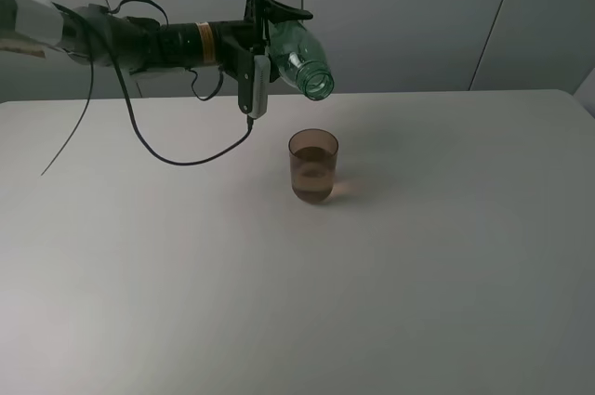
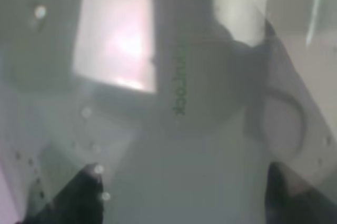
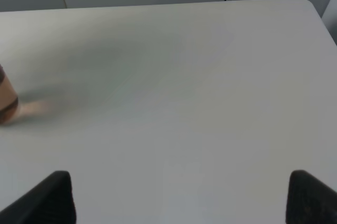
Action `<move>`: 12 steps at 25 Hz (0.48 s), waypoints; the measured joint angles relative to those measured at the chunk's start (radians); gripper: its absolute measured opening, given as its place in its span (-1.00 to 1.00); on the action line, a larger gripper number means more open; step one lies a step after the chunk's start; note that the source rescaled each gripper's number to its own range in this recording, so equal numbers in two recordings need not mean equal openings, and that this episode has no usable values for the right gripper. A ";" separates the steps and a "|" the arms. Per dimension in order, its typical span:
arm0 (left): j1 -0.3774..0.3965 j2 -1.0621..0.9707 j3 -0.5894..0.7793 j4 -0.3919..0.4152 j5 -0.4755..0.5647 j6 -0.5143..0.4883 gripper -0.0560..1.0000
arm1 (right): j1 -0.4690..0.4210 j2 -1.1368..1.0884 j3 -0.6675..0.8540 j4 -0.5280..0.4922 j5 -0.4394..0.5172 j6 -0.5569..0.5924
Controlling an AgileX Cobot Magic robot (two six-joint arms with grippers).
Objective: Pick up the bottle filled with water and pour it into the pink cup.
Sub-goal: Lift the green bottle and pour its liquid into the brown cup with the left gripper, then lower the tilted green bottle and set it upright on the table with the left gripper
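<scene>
Left gripper [image 1: 270,19] clamped on bottle [image 1: 302,60], held in air, tilted, open mouth pointing toward 5 o'clock. Cup [image 1: 313,167] upright near centre of table [image 1: 446,256], part full, just below bottle mouth. Right gripper [image 3: 179,197] jaws wide apart, over table, holding nothing.

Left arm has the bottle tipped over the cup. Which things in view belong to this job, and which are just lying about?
In the job:
- green bottle, tilted neck-down, held by the left gripper
- pink cup, upright under the bottle's mouth

Not in the job:
- black cable dangling from the left arm
- right gripper, open and empty above the white table
</scene>
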 joint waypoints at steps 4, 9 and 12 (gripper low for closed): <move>0.030 -0.024 0.103 -0.140 0.009 -0.266 -0.89 | 0.000 0.000 0.000 0.000 0.000 0.000; 0.048 -0.085 0.239 -0.368 0.149 -0.629 -0.89 | 0.000 0.000 0.000 0.000 0.000 0.000; 0.048 -0.158 0.308 -0.459 0.342 -0.791 -0.89 | 0.000 0.000 0.000 0.000 0.000 0.000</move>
